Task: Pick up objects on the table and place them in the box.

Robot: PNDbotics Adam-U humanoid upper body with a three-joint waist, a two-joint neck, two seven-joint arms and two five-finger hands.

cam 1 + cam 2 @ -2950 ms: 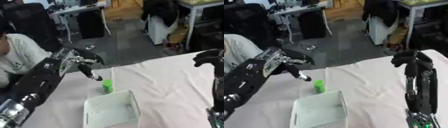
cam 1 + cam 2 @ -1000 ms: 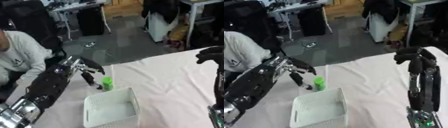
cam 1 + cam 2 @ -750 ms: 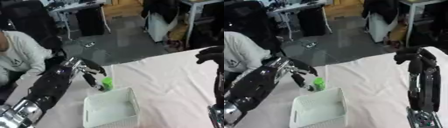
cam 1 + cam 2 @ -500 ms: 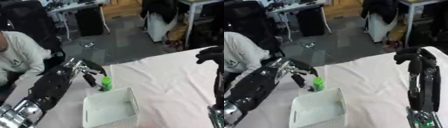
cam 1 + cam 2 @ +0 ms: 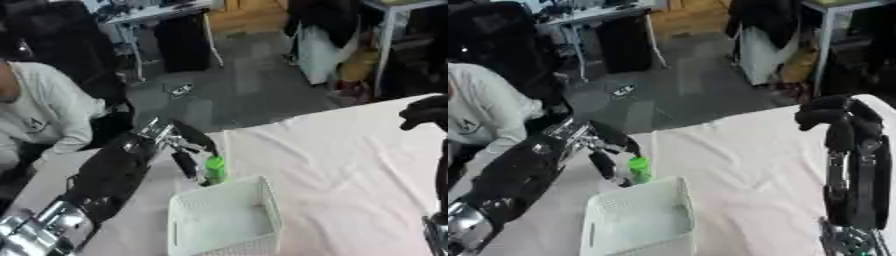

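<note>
A small green bottle (image 5: 214,169) stands upright on the pale table, just behind the middle of the far side of the white mesh box (image 5: 226,217). My left hand (image 5: 179,150) reaches in from the left and is at the bottle, its dark fingers curled down on the bottle's left side; whether they close around it I cannot tell. My right hand (image 5: 830,116) is raised high at the right, away from the box, with its fingers curled and nothing in them. The box looks empty.
The table's far edge runs diagonally just behind the bottle, with open floor beyond. A person in a white top sits at the left beyond the table edge. Bare tabletop (image 5: 350,165) stretches to the right of the box.
My left hand has lowered and closed in on the green bottle from the left. The bottle, box and right hand stay where they were.
</note>
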